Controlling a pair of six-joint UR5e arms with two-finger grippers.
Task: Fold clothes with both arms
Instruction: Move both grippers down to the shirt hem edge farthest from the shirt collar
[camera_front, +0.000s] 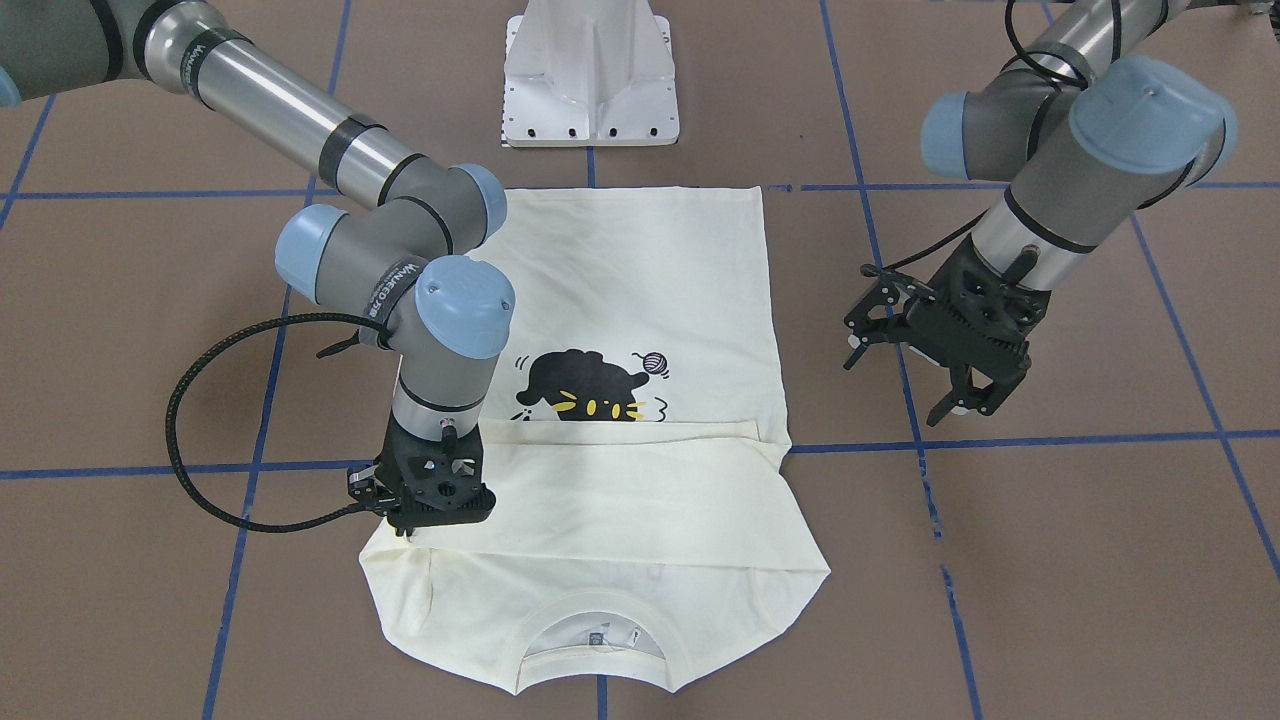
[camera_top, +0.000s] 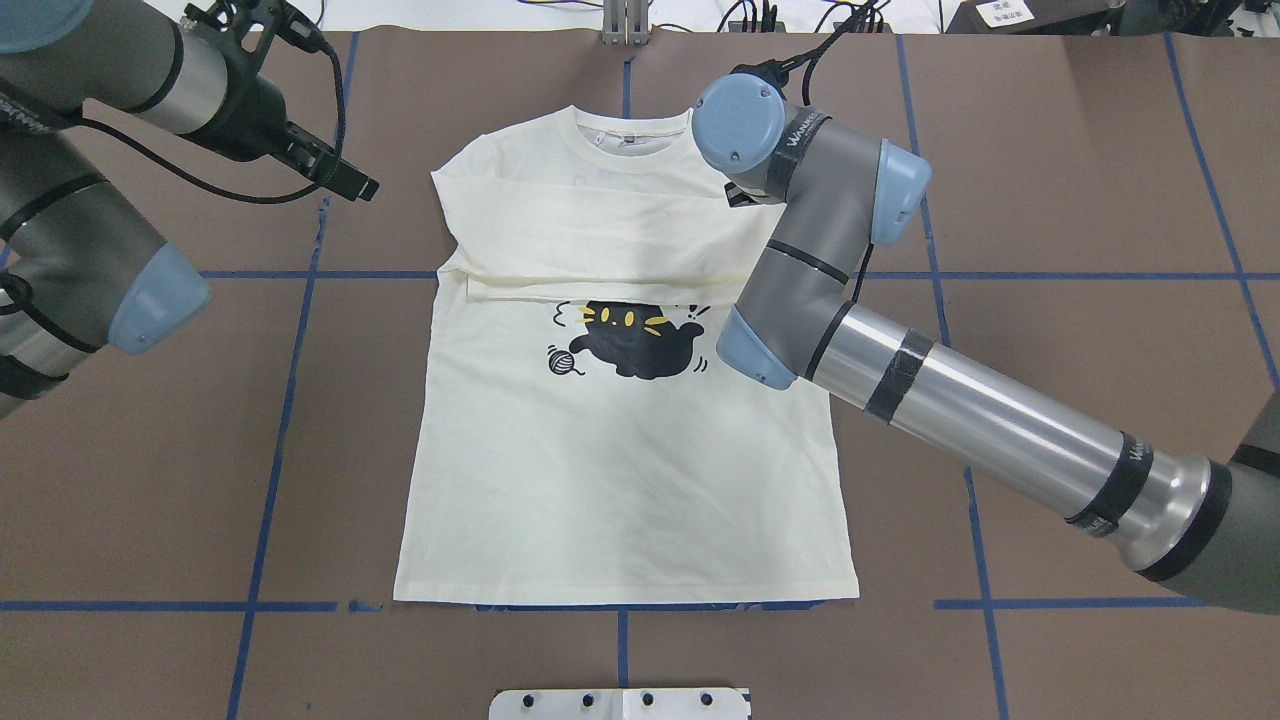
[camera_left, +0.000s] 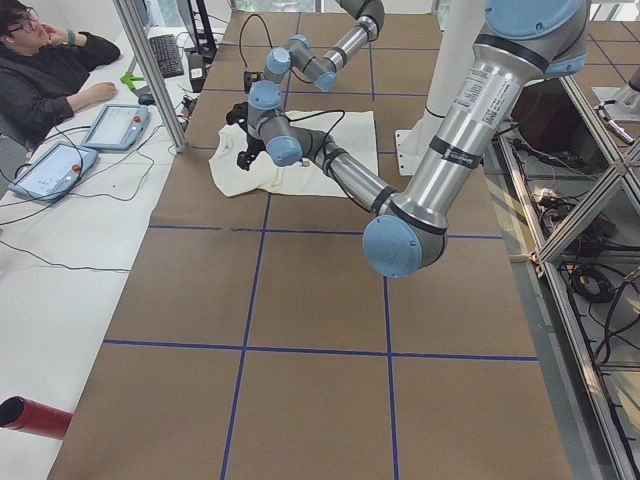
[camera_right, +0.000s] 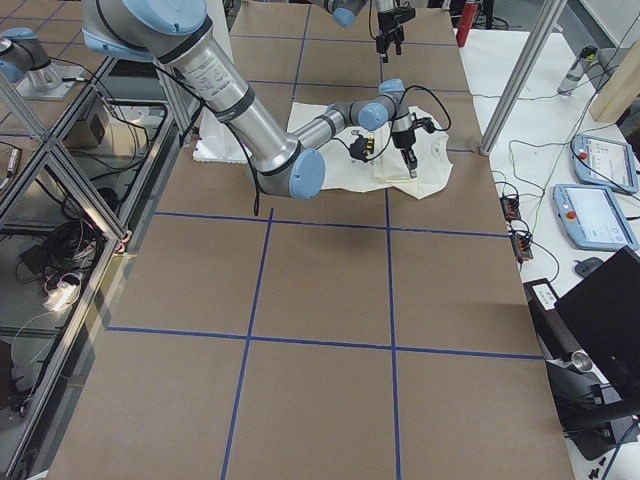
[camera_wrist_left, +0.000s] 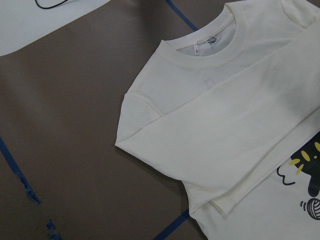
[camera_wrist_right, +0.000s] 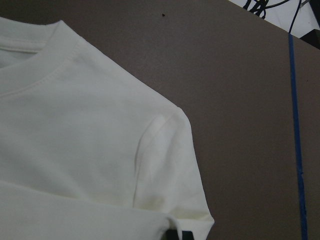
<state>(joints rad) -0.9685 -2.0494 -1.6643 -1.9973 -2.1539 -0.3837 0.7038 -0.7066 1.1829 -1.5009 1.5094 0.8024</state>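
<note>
1. The left gripper (camera_front: 903, 383) hangs above the bare brown table (camera_front: 1050, 560), its two fingers spread wide with nothing between them and touching nothing.
2. The right gripper (camera_front: 425, 497) is down at the shirt's shoulder corner, on the cloth's outer edge. Its body covers its fingers in the front-facing view, so I cannot tell whether they are pinching the cloth, pressed together or spread.
3. The cream shirt (camera_top: 620, 480) lies flat on the table, print side up. It is well apart from the left gripper, off to that gripper's side toward the other arm, and directly beneath the right gripper.
4. From the right gripper, the collar (camera_front: 597, 630) is just beside it along the shirt's top edge. The hem is at the opposite end, near the white pedestal base (camera_front: 590, 80).
5. A folded sleeve (camera_front: 620, 470) runs across the chest from the right gripper toward the left one, in a band.
6. That band covers the lower part of the black cat print (camera_front: 590, 390). The yarn ball (camera_front: 655, 363) shows, but no lettering can be made out.
7. In the overhead view the right arm's wrist hides most of its gripper.
8. The right wrist view shows only a dark sliver (camera_wrist_right: 175, 235) at its bottom edge, against the sleeve's corner.
9. The left wrist view shows no fingers, only the collar and folded sleeve.
</note>
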